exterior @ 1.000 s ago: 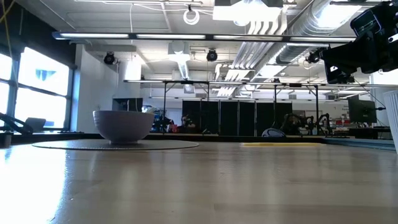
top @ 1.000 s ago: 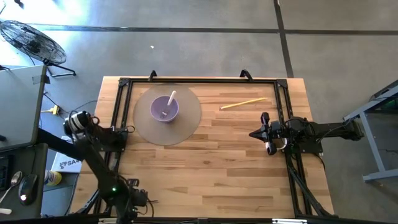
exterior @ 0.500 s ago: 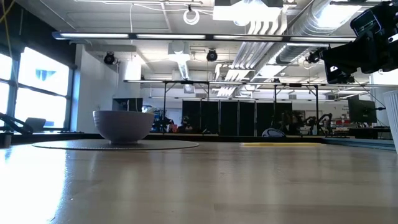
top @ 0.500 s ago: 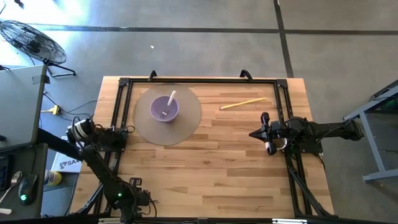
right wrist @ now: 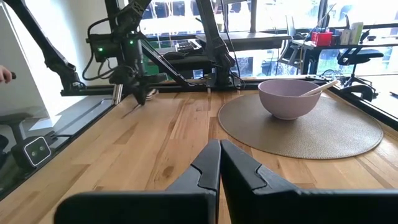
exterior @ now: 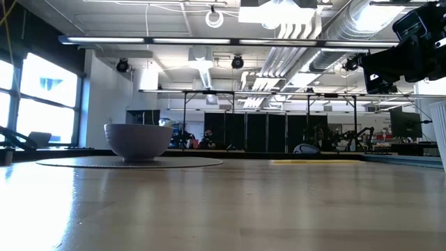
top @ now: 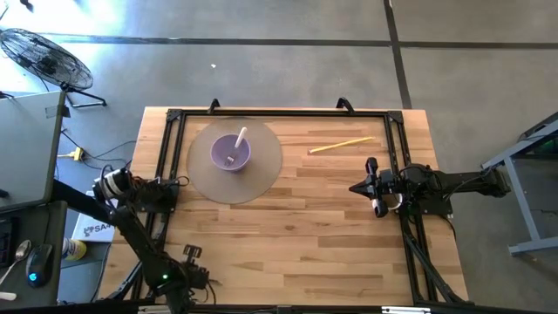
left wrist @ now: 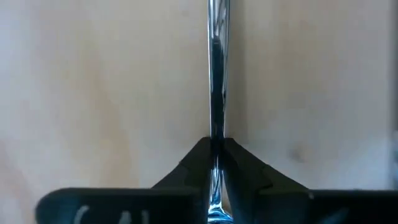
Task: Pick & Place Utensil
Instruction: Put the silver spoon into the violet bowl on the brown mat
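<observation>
A purple bowl (top: 230,154) (right wrist: 289,98) stands on a round grey mat (top: 266,174) at the table's far left, and a pale spoon (top: 240,139) leans on its rim. A thin yellow stick (top: 342,145) lies flat on the far right wood. My left gripper (left wrist: 216,149) (top: 179,182) is by the table's near left corner, well in front of the mat, shut on a shiny metal utensil (left wrist: 216,74). My right gripper (right wrist: 219,152) (top: 353,187) hovers shut near the right edge, level, touching nothing. My left gripper pinches the metal utensil's thin handle (left wrist: 216,127) between its two fingertips. The handle runs on straight ahead of the fingers, in line with them. In the left wrist view the gripper (right wrist: 142,96) points down and the utensil slants below it toward the wood; whether its end touches, I cannot tell.
Black frame rails (top: 279,112) run along the table's far, left and right edges. Bare wood (top: 288,235) fills the middle and near half. A person's hand (right wrist: 5,76) shows beyond the table, and a fan (top: 44,57) stands on the floor.
My left arm's wrist has shifted slightly toward the far edge and its base links have shifted too, while its gripper stays by the left rail. The right arm, bowl, spoon and stick have kept still.
</observation>
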Available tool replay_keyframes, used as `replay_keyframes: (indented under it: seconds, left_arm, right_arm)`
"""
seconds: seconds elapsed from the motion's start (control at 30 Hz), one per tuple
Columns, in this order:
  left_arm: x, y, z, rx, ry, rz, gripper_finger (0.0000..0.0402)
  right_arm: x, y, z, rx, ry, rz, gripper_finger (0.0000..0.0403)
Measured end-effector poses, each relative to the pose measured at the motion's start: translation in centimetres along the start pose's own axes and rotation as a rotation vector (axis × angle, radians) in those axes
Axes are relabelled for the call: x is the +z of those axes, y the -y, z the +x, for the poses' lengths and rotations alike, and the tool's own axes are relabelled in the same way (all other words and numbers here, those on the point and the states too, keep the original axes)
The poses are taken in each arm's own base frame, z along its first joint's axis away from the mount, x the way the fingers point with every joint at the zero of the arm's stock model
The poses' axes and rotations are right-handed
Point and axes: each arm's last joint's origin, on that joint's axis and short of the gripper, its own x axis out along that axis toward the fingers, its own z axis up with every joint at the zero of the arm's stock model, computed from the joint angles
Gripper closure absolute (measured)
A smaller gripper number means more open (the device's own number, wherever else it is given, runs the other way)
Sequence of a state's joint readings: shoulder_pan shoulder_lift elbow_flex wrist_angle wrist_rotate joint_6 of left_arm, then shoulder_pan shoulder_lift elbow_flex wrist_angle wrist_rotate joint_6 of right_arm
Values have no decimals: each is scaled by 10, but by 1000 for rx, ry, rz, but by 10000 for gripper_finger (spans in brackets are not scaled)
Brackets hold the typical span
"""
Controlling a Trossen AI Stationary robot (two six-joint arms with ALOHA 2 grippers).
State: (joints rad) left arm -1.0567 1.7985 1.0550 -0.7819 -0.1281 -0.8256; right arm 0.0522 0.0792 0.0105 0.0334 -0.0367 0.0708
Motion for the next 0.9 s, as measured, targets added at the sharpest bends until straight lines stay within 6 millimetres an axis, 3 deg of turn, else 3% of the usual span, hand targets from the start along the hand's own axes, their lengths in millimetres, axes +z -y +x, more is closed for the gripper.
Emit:
replay_keyframes:
  seconds: [0.13, 0.3, 0.47, 0.9]
  left_arm:
    - [2, -3, 1, 68, 56, 83, 351]
    - [9, -11, 1, 157, 121, 168, 377]
    - [24, -27, 3, 281, 200, 192, 396]
    - [62, -64, 5, 354, 249, 228, 400]
  right_arm:
    - [0, 0, 0, 0, 0, 0, 398]
    - [0, 0, 0, 0, 0, 0, 398]
    - [0, 0, 0, -2, 0, 0, 398]
    - [0, 0, 0, -3, 0, 0, 398]
